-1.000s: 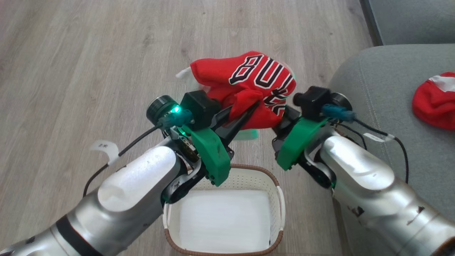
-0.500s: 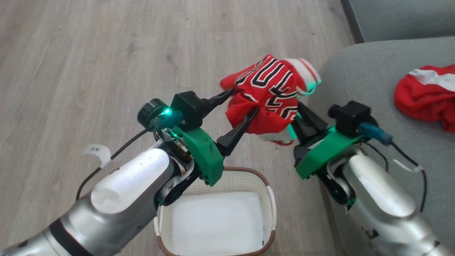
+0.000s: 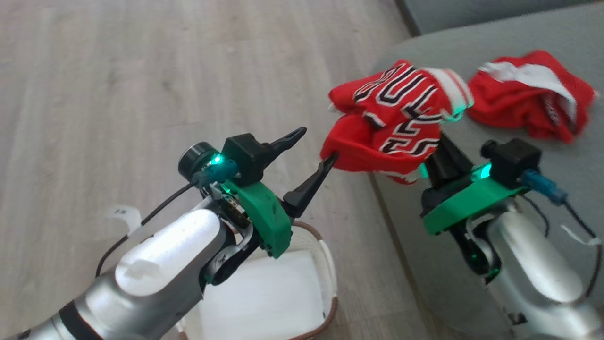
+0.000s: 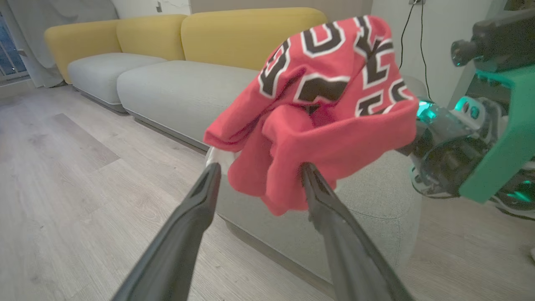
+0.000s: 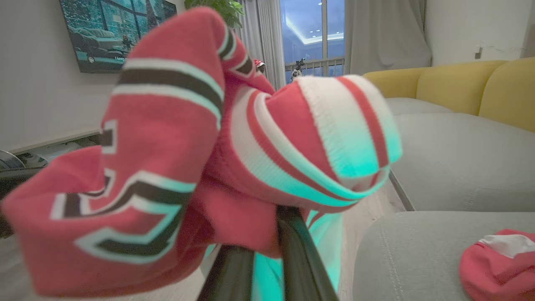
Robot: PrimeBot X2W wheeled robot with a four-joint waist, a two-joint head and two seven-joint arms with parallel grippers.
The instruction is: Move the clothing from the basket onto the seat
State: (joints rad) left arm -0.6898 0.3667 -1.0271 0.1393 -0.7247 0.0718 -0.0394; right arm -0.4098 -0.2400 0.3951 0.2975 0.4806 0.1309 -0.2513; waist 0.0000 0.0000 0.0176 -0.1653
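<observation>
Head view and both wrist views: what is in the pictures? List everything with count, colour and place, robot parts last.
held garment: one, red with black-and-white lettering, in the air over the seat's edge
second garment: one, red with white trim, lying on the seat
seat: one, grey-green, to the robot's right
basket: one, white with brown rim, on the floor
white pad: one, lining the basket
floor: pale wood planks
sofa: one, grey seats with yellow backs, behind
screen: one, on the wall
left gripper: open, one fingertip at the held garment's edge
right gripper: shut on the held garment
</observation>
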